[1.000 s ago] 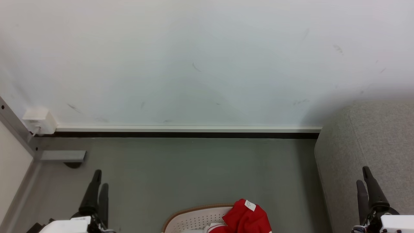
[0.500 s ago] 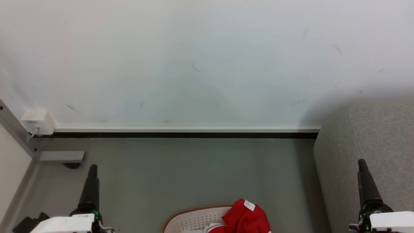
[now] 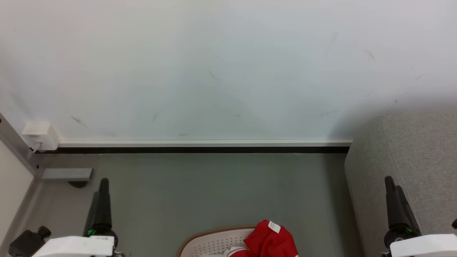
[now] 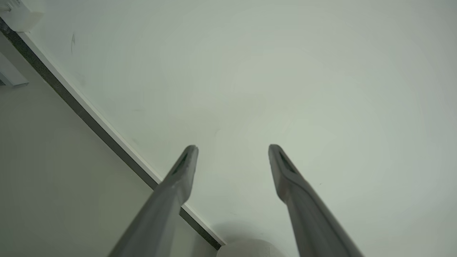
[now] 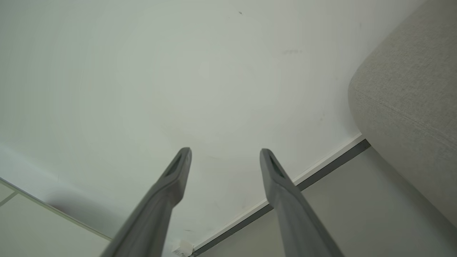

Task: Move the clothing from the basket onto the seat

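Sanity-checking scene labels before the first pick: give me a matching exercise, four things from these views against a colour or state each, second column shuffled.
Column 1
1. clothing
2. basket
3. seat
4. left gripper

Column 2
A. light grey woven fabric, at the right of the head view
B. open, nothing between the fingers
C. bright red with a small white label
D. white perforated wall with a thin brown rim

Pairs: 1-C, 2-D, 3-A, 4-B
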